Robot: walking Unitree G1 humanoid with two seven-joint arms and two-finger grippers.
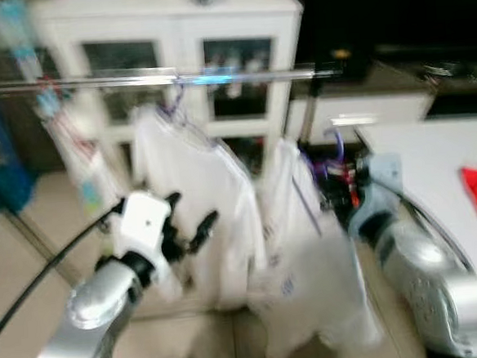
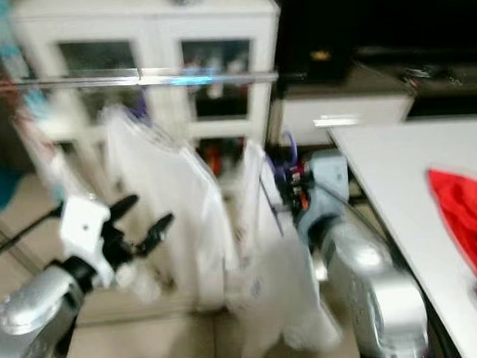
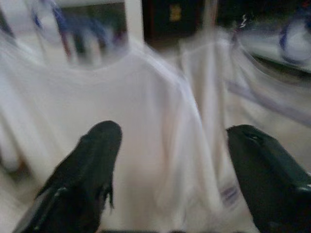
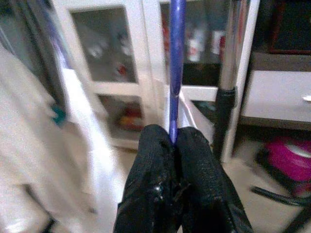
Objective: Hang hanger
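The right end effector [image 4: 174, 138] is pinched tight on the purple hanger [image 4: 176, 63], whose white garment [image 1: 311, 280] droops below it, and the hook is below the silver rail [image 1: 240, 78] above, so the hanging itself seems left to do. The left end effector [image 1: 190, 219] is spread wide and empty, just before a white shirt [image 1: 198, 190] already hung on that rail.

Left gripper [image 1: 194, 217] spread wide; right gripper [image 4: 173, 141] clamped.
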